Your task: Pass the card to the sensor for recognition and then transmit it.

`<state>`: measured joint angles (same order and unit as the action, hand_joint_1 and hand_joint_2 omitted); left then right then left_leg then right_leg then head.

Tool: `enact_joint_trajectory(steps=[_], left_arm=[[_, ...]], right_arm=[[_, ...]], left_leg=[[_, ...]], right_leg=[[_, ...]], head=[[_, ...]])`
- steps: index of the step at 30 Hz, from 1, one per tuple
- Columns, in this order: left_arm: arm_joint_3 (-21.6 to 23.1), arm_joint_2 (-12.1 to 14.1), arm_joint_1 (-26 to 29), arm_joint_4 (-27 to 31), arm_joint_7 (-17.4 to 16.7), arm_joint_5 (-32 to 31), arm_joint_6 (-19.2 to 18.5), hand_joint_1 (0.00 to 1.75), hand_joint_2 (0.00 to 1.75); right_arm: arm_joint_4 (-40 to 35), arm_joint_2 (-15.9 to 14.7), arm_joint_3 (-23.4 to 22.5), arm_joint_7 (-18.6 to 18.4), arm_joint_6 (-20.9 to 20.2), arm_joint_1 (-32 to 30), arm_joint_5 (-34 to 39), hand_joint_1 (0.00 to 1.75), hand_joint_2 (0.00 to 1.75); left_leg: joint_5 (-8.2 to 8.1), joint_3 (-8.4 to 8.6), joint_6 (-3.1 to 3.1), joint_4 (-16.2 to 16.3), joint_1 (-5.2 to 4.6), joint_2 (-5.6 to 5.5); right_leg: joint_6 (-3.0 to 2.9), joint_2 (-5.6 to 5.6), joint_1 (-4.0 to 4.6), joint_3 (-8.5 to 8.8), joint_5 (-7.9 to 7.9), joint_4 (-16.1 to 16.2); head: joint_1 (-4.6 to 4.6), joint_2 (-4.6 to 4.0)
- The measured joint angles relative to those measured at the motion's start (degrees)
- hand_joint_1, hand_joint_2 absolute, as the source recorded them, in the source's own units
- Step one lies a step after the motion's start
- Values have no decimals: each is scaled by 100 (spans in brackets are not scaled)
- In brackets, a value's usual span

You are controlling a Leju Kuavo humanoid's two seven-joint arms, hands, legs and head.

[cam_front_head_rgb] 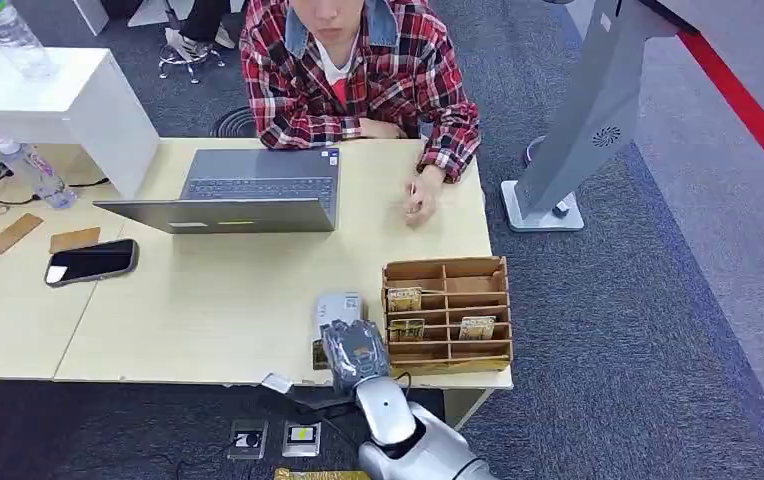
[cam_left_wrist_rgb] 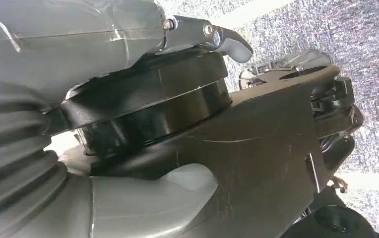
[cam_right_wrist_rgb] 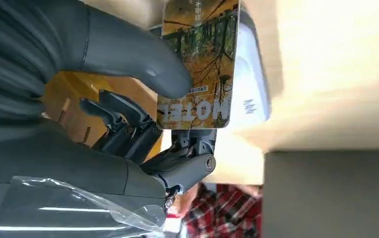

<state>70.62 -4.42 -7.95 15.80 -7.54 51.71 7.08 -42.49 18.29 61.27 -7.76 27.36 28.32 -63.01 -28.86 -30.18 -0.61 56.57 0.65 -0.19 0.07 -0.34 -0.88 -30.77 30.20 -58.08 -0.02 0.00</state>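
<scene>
Right hand (cam_front_head_rgb: 355, 352), low centre of the head view, pinches the card (cam_right_wrist_rgb: 200, 59) by one short edge over the white sensor (cam_front_head_rgb: 336, 308); thin, stiff, light, glossy, likely slippery, so grip the edges; left hand's state cannot be told.

On the table (cam_front_head_rgb: 218, 310), the laptop (cam_front_head_rgb: 248, 200) lies toward 12 o'clock with a person (cam_front_head_rgb: 358, 75) behind it, and the phone (cam_front_head_rgb: 91, 262) lies at 9 o'clock. The divided box (cam_front_head_rgb: 447, 313) sits at the 5 o'clock corner, holding cards in 3 compartments. The sensor (cam_front_head_rgb: 339, 308) is just at its 9 o'clock side, with the right robot hand (cam_front_head_rgb: 354, 352) and its card (cam_right_wrist_rgb: 200, 64) at the sensor's 6 o'clock end.
</scene>
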Motion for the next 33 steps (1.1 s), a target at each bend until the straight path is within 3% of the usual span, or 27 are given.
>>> enact_joint_trajectory(steps=[2, 8, 14, 25, 33], left_arm=[[-2, 0, 0, 0, 0, 0, 0, 0, 175], [-7, 2, 1, -2, 0, 0, 0, 0, 175], [-7, 2, 3, -2, 0, 0, 0, 0, 175], [-9, 4, 7, -2, 2, 0, 0, 0, 175], [-7, 4, 6, -2, 46, 0, -2, 0, 175]], right_arm=[[-4, -13, -46, -44, 149, 11, -46, 175, 175], [-647, -131, -206, -223, -111, 34, -208, 175, 175], [-1170, -278, -311, -324, 27, 35, -427, 175, 175], [-3513, -728, -743, -872, -478, 273, -953, 175, 175], [-3742, -1001, -1047, -1167, -557, 508, -931, 175, 175]], left_leg=[[0, 1, 0, 0, 0, 0], [0, 1, 0, 0, 0, 1], [0, 1, 0, 0, 0, 1], [0, 2, 0, 0, 0, 4], [0, 0, 0, 1, 0, 3]], right_leg=[[0, 2, 0, 0, 0, 0], [0, 3, 0, -1, 0, 0], [0, 4, 0, -1, 0, 0], [1, 6, 0, -2, -1, 0], [1, 4, 0, -2, -1, 0]], head=[[0, 0], [0, 0], [2, 0], [2, 0], [2, 0]])
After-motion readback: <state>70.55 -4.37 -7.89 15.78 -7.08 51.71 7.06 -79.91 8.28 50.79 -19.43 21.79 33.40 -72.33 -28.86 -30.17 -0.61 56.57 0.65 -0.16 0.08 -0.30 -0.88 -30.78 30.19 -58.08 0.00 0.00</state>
